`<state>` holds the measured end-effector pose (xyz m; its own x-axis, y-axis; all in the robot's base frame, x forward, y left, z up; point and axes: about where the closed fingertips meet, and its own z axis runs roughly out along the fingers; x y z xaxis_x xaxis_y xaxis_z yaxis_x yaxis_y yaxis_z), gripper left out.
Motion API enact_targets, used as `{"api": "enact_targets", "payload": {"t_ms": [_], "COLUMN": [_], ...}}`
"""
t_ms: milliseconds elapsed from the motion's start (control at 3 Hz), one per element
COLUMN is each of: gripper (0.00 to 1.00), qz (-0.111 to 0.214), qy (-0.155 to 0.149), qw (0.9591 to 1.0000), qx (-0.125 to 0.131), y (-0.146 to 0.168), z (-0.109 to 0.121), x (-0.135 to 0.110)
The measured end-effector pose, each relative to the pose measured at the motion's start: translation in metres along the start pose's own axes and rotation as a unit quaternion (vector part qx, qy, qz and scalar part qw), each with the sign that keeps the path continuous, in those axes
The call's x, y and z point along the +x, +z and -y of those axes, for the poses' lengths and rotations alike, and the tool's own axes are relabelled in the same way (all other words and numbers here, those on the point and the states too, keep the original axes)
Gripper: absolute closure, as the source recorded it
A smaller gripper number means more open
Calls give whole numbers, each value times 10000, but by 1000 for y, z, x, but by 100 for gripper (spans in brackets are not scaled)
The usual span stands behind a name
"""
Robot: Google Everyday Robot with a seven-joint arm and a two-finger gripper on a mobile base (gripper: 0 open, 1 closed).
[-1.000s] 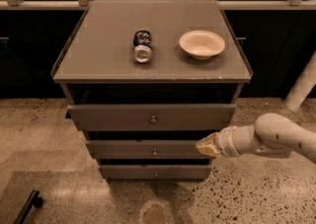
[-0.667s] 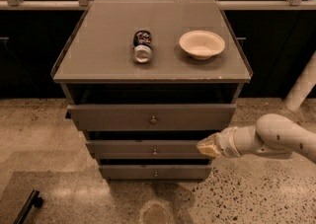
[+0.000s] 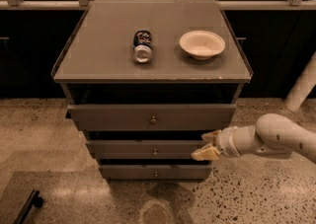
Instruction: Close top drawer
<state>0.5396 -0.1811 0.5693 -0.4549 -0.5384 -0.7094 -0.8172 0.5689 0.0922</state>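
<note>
Tan-tipped, my claw [image 3: 206,145] sits low on the right, jaws parted wide and holding nothing, just beside the right end of the middle drawer [image 3: 148,148]. Up and to its left the top drawer [image 3: 113,117] juts out of the cabinet [image 3: 98,55], long front running side to side, knob [image 3: 153,119] at centre. I reckon I must rise, then push that front straight inward

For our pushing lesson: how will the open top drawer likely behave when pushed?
The top drawer, a rigid flat panel, probably slides straight in. Pushed off-centre, it may skew; the gripper sits low right, by the middle drawer.
</note>
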Motion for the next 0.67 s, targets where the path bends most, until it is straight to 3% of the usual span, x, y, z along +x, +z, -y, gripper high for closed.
{"api": "enact_targets", "payload": {"t_ms": [333,667], "gripper": [0,0], "qz": [0,0], "qy": [0,0], "qw": [10000,10000], "qx": [0,0], "y": [0,0], "z": [0,0], "x": [0,0]}}
